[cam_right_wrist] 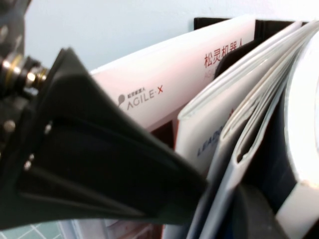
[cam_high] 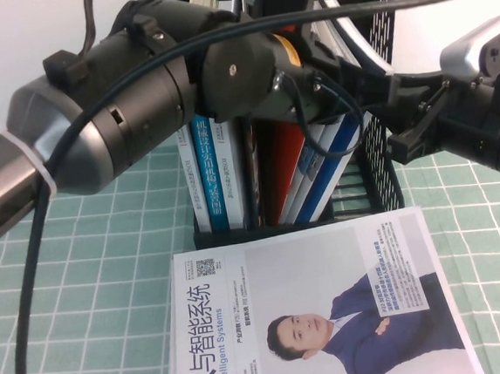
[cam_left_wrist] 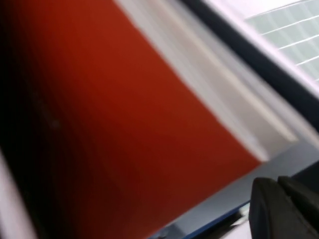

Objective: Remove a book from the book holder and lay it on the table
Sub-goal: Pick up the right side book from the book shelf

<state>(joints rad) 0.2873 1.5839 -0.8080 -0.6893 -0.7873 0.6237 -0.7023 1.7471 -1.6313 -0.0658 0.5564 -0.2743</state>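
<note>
The left jaws (cam_high: 338, 72) are held over the top of the book holder (cam_high: 380, 175), and the left wrist view is filled by a red cover (cam_left_wrist: 124, 124) close to the camera. How far they are opened cannot be told, nor whether anything is gripped. The right jaws (cam_high: 407, 134) are brought in from the holder's right side at the height of its upper rim. Their opening cannot be told either, and a fan of thin white magazines (cam_right_wrist: 234, 124) is seen directly in front of them.

The book with the blue and red lettering cannot be picked out. Everything in the holder is seen edge-on, so it is judged to be one of the white and blue magazines (cam_high: 323, 167) leaning in the right-hand compartments. Their long axis is roughly upright, tilted toward the holder's right wall, so a lift up and out is called for. The right jaws are judged nearer to that bundle, while the left jaws are held over it, to the right of the red magazine.

Counted:
- One holder.
- Two arms.
- One blue-spined book (cam_high: 209, 173) at the holder's left.
- One red magazine.
- Several thin white ones whose number cannot be fixed.
- One magazine with a man in a navy suit (cam_high: 332, 320), lying flat on the green checked surface (cam_high: 89, 253) just in front of the holder.
</note>
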